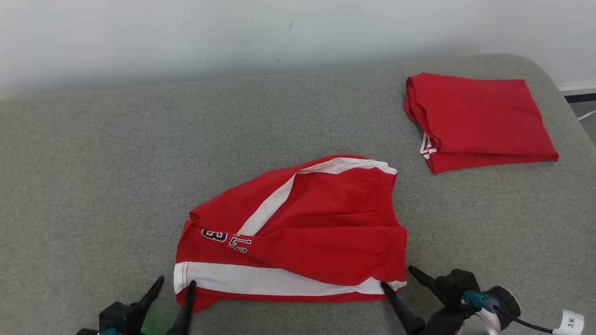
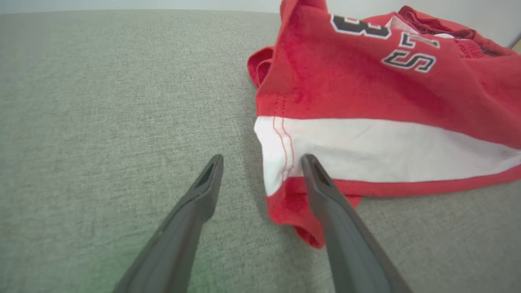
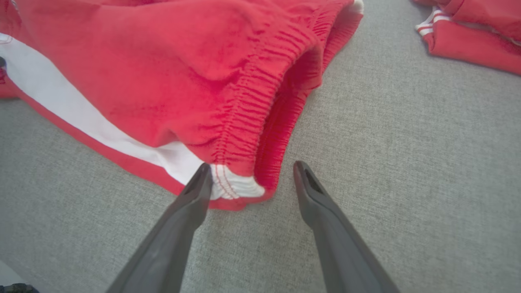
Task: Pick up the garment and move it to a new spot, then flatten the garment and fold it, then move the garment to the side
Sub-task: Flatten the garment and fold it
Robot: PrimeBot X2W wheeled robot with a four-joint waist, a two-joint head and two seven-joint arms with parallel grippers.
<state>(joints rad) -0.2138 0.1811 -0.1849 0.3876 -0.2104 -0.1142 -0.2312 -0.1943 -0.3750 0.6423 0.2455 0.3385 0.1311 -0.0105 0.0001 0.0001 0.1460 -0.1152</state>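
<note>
The red shorts (image 1: 307,223) lie loosely spread on the grey worktop (image 1: 93,186), near its front edge and about midway across. A white stripe (image 1: 279,281) runs along their near side. The head view alone takes in the whole piece, and a folded garment (image 1: 479,121), also red, lying well apart at the far right. The left gripper (image 1: 176,281) stands wide at the shorts' near left corner and the right gripper (image 1: 397,277) stands wide at the near right corner – neither holds cloth. In the left wrist view the left gripper (image 2: 262,156) straddles the stitched hem: one finger lies over the white stripe, the other over bare worktop, and the dark print (image 2: 386,40) reads large. In the right wrist view the right gripper (image 3: 252,165) brackets the corner of the gathered waistband (image 3: 248,118) – its elastic ribbing is plain here – with the folded garment's edge (image 3: 468,40) at the top right.
</note>
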